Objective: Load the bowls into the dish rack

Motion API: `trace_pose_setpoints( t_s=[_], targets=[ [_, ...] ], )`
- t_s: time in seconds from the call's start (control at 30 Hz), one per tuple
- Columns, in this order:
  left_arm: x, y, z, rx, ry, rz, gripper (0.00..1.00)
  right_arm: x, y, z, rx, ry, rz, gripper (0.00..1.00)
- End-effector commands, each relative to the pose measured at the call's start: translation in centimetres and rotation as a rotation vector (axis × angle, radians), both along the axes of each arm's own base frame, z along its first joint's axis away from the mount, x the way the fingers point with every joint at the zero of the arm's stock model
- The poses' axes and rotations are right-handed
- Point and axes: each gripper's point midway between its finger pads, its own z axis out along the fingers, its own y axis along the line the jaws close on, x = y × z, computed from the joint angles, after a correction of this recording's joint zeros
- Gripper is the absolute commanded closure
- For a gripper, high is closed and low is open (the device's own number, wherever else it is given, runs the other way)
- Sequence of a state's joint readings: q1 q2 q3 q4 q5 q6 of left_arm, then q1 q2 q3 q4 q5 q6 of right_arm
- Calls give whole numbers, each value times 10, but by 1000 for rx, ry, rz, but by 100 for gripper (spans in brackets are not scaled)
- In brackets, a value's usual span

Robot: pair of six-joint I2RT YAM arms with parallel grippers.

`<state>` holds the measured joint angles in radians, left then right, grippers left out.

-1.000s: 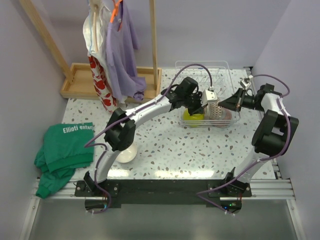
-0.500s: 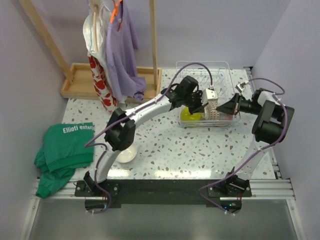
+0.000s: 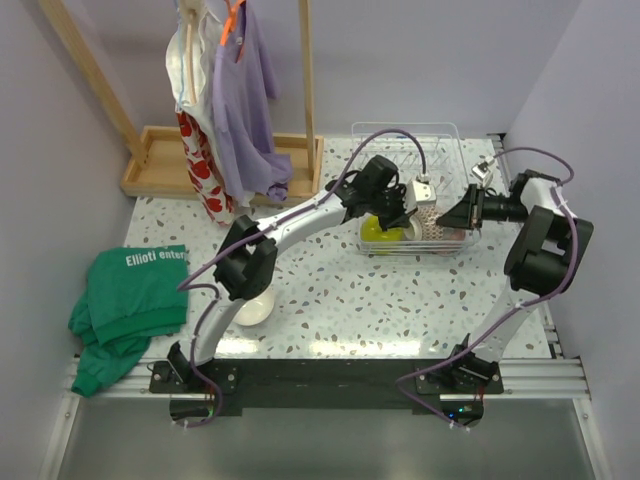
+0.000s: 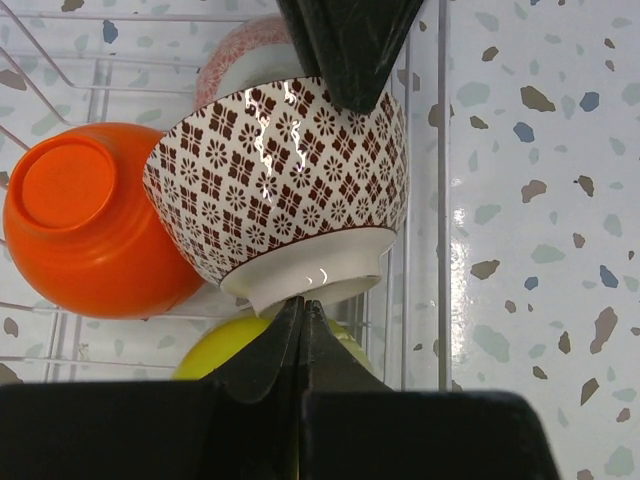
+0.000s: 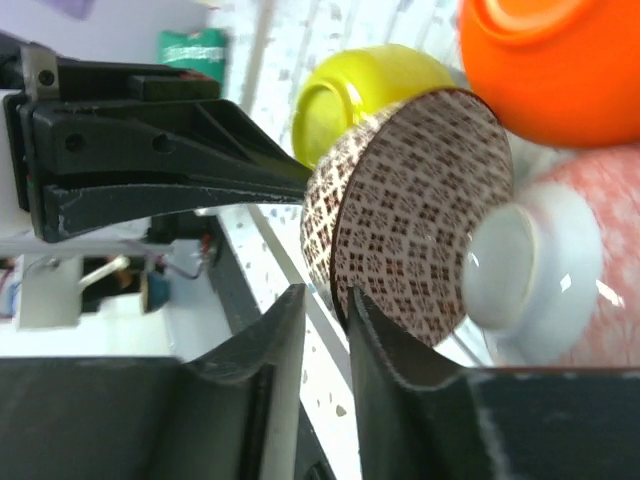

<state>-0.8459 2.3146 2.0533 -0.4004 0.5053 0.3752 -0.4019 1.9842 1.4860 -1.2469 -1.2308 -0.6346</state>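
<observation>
Now, patterned bowl [image 4: 280, 190] in dish rack [image 4: 441, 250]; closed left end effector [image 4: 303, 305] at bowl's foot; right end effector [image 5: 345, 300] slightly parted, empty.

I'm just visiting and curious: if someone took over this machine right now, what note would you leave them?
Left gripper: shut at the patterned bowl's foot.
Right gripper: jaws slightly apart at the bowl's rim, not gripping.
Orange bowl, lime bowl and pink bowl lie in the dish rack; the patterned bowl is tilted among them.
Done: three loaded. To do: settle the patterned bowl, release.
</observation>
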Motion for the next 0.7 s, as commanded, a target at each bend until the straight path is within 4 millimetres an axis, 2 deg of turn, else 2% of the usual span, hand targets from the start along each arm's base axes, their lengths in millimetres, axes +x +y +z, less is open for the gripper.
trace_pose_setpoints(
  t_s=[0.0, 0.13, 0.2, 0.23, 0.27, 0.37, 0.4, 0.6, 0.67],
  targets=[
    [8, -20, 19, -81, -35, -6, 100, 9, -22, 16, -229, -73, -99, 67],
    [8, -30, 18, -100, -35, -13, 100, 15, -34, 24, -338, -128, -151, 60],
    [9, -35, 20, -114, -38, -15, 100, 20, -39, 39, -394, -204, -192, 58],
    [9, -40, 25, -129, -44, -17, 100, 18, -42, 37, -427, -206, -211, 53],
    [8, -42, 26, -138, -44, -19, 100, 16, -43, 51, -456, -258, -230, 53],
    [8, -52, 31, -172, -39, -24, 100, 16, -49, 60, -512, -310, -290, 52],
    [8, -57, 31, -187, -44, -26, 100, 15, -48, 69, -521, -339, -307, 53],
    [10, -77, 47, -300, -87, -17, 100, -6, -46, 70, -555, -298, -324, 52],
    [12, -82, 44, -315, -92, -8, 100, -11, -45, 70, -561, -287, -325, 52]
  ],
)
